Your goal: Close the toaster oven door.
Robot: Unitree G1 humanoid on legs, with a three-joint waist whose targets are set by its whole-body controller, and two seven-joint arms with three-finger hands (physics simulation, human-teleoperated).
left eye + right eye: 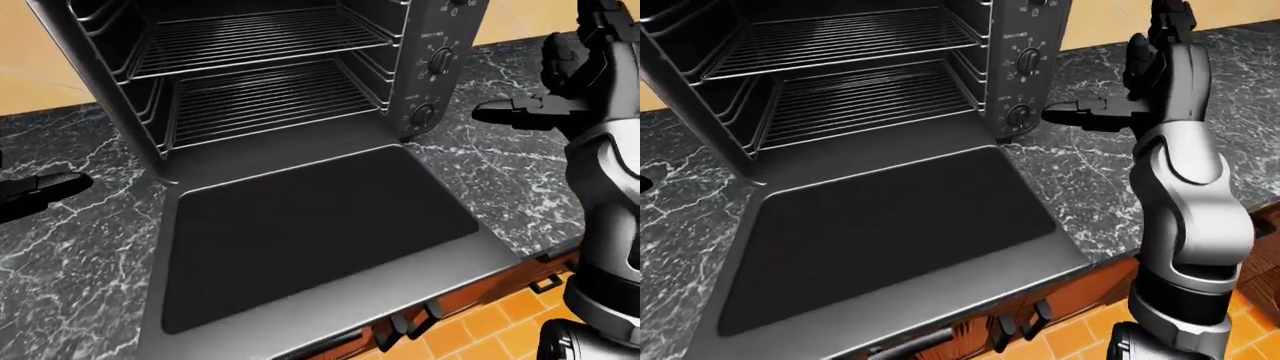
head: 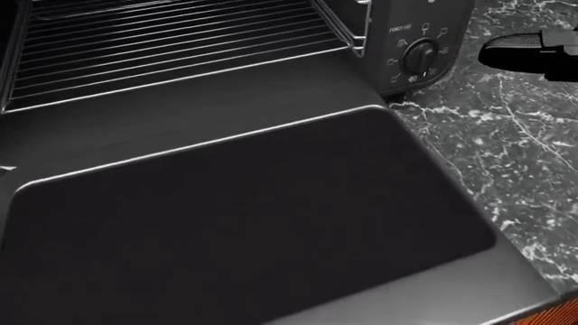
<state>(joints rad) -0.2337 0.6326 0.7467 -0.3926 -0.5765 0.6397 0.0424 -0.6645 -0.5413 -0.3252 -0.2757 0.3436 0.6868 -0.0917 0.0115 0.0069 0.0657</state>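
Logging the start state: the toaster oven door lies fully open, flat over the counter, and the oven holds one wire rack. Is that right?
Not quite. The toaster oven door does lie fully open and flat over the counter, but the left-eye view shows two wire racks, an upper rack and a lower rack, not one.

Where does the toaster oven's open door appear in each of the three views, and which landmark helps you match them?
Left-eye view: door lies flat, centre to bottom.
Head view: door fills most of the picture.
Right-eye view: door lies centre-left, reaching the bottom edge.
Shared landmark: the lowest control knob, right of the opening.
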